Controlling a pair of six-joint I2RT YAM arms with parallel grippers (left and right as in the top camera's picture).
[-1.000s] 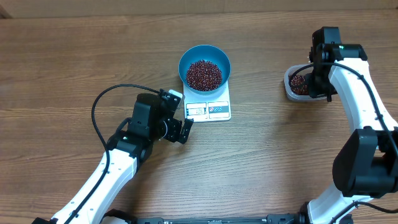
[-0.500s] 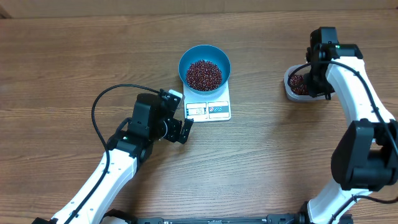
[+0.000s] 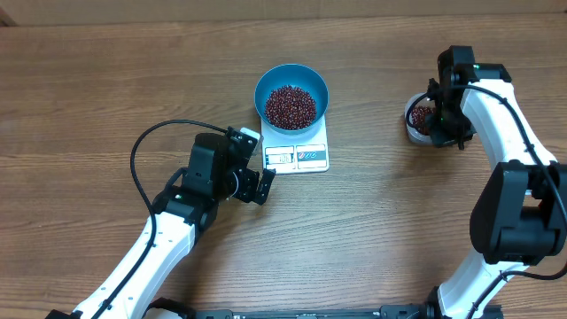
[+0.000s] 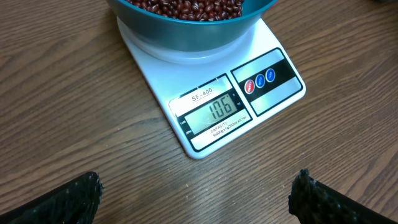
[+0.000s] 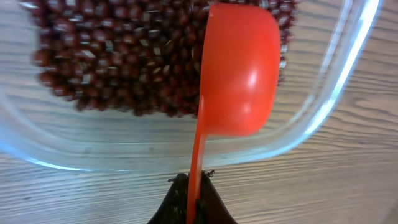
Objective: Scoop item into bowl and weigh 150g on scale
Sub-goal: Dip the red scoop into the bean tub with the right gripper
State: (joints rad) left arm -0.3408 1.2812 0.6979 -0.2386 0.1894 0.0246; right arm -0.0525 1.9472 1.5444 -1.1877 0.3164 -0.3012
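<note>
The right tool is clamped narrow on the handle of an orange scoop; the handle runs straight ahead from it, cup at the far end, over the beans in the clear tub; the dip looks to be forward and down. The blue bowl, part-filled, sits on the scale, well apart from this tool, just ahead of the wide-open left tool.

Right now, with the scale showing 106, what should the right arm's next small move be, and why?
Probably push the orange scoop down into the beans in the clear tub to load it. The right pincer is shut on its handle over the tub, and the scale under the blue bowl reads short of 150.
</note>
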